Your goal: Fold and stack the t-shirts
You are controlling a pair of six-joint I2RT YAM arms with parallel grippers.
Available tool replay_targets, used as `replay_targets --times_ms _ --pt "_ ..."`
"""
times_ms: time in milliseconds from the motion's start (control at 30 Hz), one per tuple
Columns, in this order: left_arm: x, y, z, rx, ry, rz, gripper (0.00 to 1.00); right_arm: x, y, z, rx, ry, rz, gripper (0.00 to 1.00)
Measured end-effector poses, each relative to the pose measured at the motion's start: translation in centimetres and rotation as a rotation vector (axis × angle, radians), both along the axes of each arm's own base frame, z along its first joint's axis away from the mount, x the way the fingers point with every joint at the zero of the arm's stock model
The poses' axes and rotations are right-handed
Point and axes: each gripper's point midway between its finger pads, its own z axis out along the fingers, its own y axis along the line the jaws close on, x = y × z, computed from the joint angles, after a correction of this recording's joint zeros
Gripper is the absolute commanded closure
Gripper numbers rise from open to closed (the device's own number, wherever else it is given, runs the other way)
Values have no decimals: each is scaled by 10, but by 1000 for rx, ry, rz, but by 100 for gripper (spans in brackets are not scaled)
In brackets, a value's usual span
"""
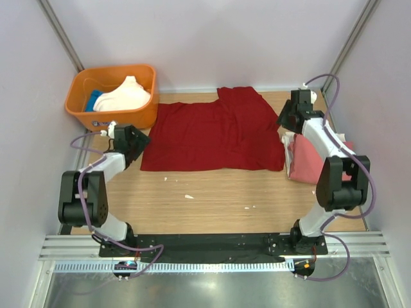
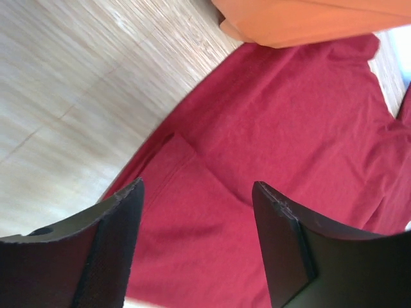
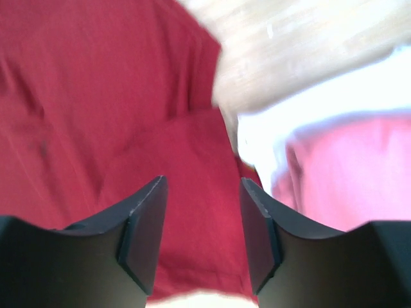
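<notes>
A dark red t-shirt [image 1: 215, 135] lies spread flat across the middle of the table, one sleeve reaching toward the back. My left gripper [image 1: 141, 142] hovers over its left edge. In the left wrist view this gripper [image 2: 198, 192] is open, with red cloth [image 2: 289, 115] below the gap and nothing pinched. My right gripper [image 1: 286, 120] sits at the shirt's right edge. Seen from the right wrist, that gripper [image 3: 203, 186] is also open above the red cloth [image 3: 96, 96]. A folded salmon-pink t-shirt [image 1: 308, 160] lies on a white one [image 3: 270, 135] at the right.
An orange tub [image 1: 112, 96] stands at the back left, holding a cream shirt [image 1: 128, 95] and a blue one [image 1: 94, 101]. Its corner [image 2: 308, 19] shows close to my left gripper. Small white scraps [image 1: 189, 196] lie on the wooden table [image 1: 212, 205] in front of the red shirt.
</notes>
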Motion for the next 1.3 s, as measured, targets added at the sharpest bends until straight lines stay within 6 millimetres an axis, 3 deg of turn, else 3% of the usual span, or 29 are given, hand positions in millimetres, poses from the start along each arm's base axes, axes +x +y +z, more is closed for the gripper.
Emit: replay_targets --times_ms 67,200,300,367,567,767,1000,1300 --pt "-7 2 11 18 -13 -2 29 -20 3 0 18 2 9 52" --pt "-26 7 46 47 -73 -2 30 -71 18 8 103 -36 53 51" --pt "-42 6 61 43 -118 -4 31 -101 28 6 157 -48 86 51" --pt "-54 5 57 38 -121 -6 32 -119 31 -6 175 -31 94 51" --pt "-95 4 6 27 0 -14 34 -161 28 -51 176 74 73 50" --pt "-102 4 -4 26 25 -16 35 -167 27 -70 187 110 39 46" --pt "-100 3 -9 16 33 -8 39 -168 29 -92 224 112 -3 49" --pt "-96 3 -18 6 46 1 41 -152 27 -110 233 82 -91 50"
